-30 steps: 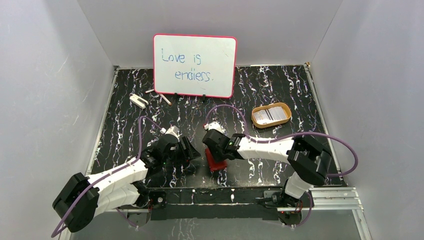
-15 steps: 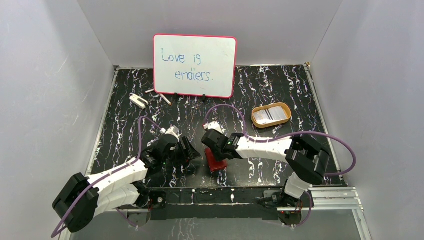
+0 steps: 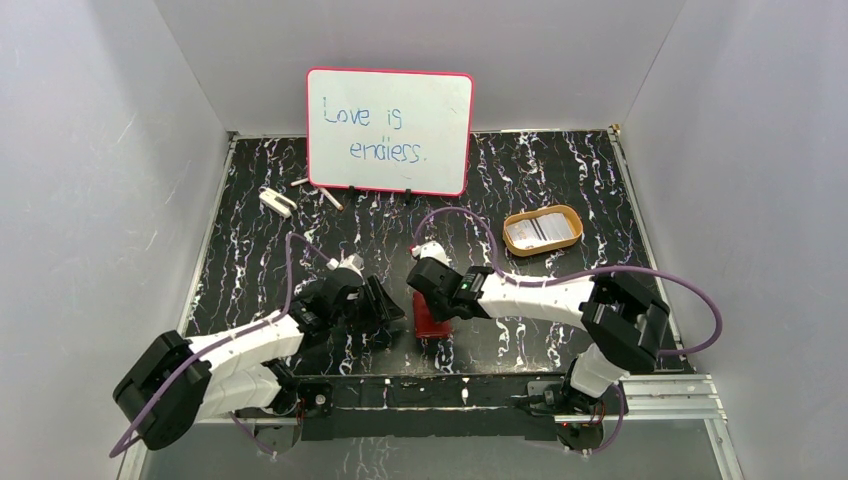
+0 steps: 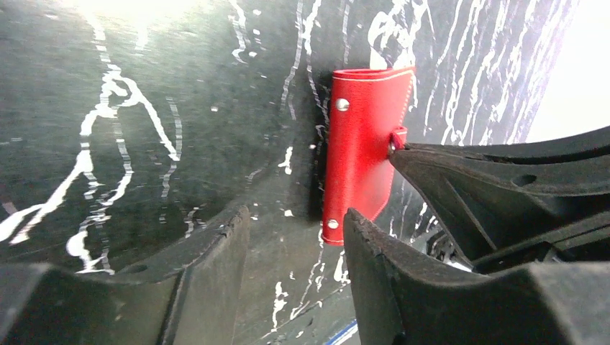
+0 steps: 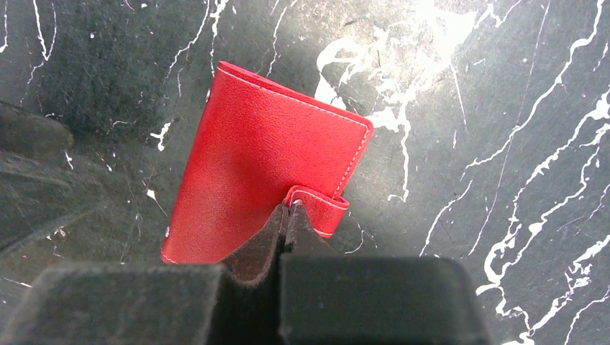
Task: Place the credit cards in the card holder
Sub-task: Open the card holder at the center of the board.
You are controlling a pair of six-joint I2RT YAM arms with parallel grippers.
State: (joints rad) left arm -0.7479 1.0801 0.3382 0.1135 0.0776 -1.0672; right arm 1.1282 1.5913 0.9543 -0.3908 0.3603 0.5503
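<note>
Right wrist view: the right pincer (image 5: 288, 212) is clenched on the snap tab (image 5: 324, 208) of a closed dark-red leather-like bifold card holder (image 5: 259, 158), lying near-centre on the black marbled bench (image 5: 467, 108). The left pincer (image 4: 295, 215) is released beside it, so pulling may drag the unpinned holder.

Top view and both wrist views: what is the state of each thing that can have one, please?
card holder: closed.
right pincer: shut on the card holder's snap tab.
left pincer: open, empty, beside the card holder.
credit cards: lying in the tray, not yet in the card holder.
tray: holding the credit cards.
whiteboard: upright, written on.
</note>
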